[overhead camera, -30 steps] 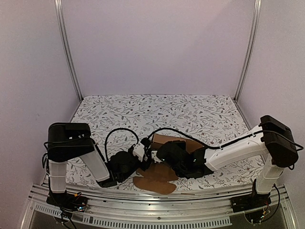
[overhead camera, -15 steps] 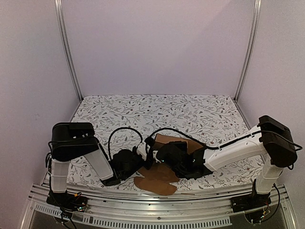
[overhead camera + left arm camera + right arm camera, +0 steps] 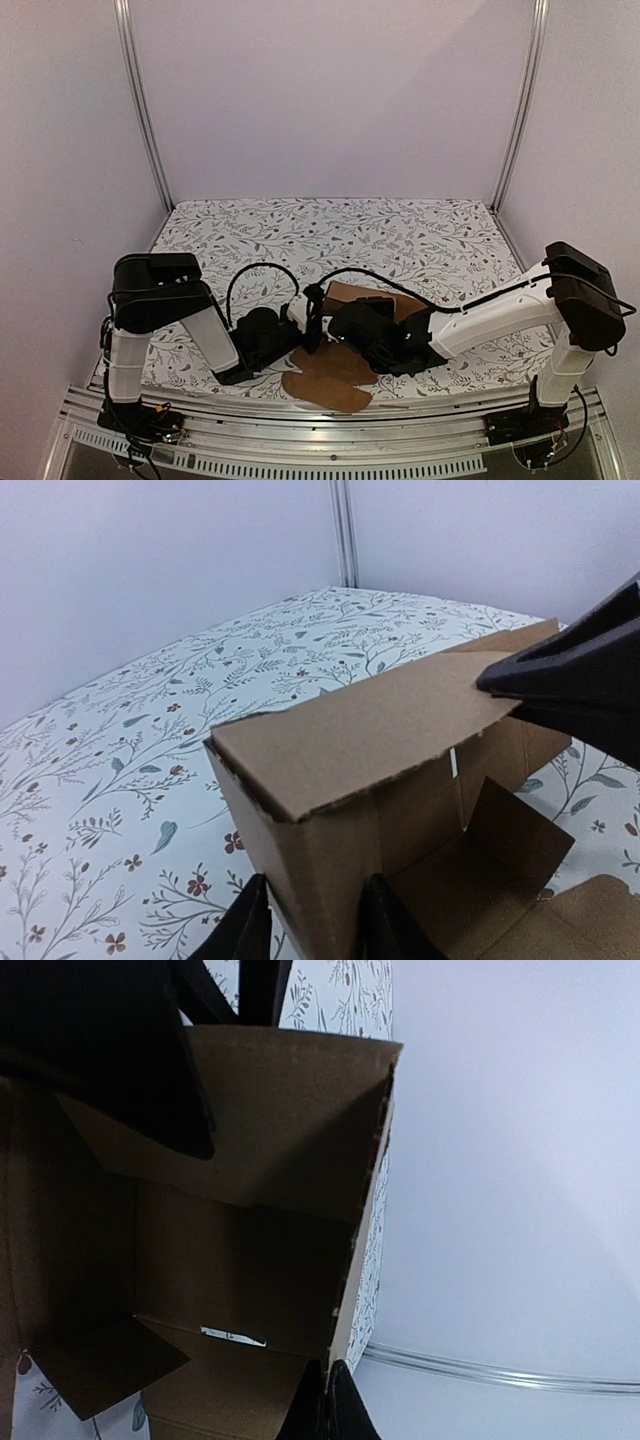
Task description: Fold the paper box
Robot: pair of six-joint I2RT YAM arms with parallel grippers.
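Paper box (image 3: 350, 730): partly erected, and set at the middle of the tabletop's (image 3: 400, 230) near edge, between the two arms. One flap is spread flat on the tabletop toward that edge.
Left gripper (image 3: 312, 885): closing around a lower upright corner of the paper box. One finger is on each side of the cardboard.
Right gripper (image 3: 500, 680): clenched on the free end of the paper box's upper panel, which is held raised.
Tabletop: covered with a leaf-and-flower print.
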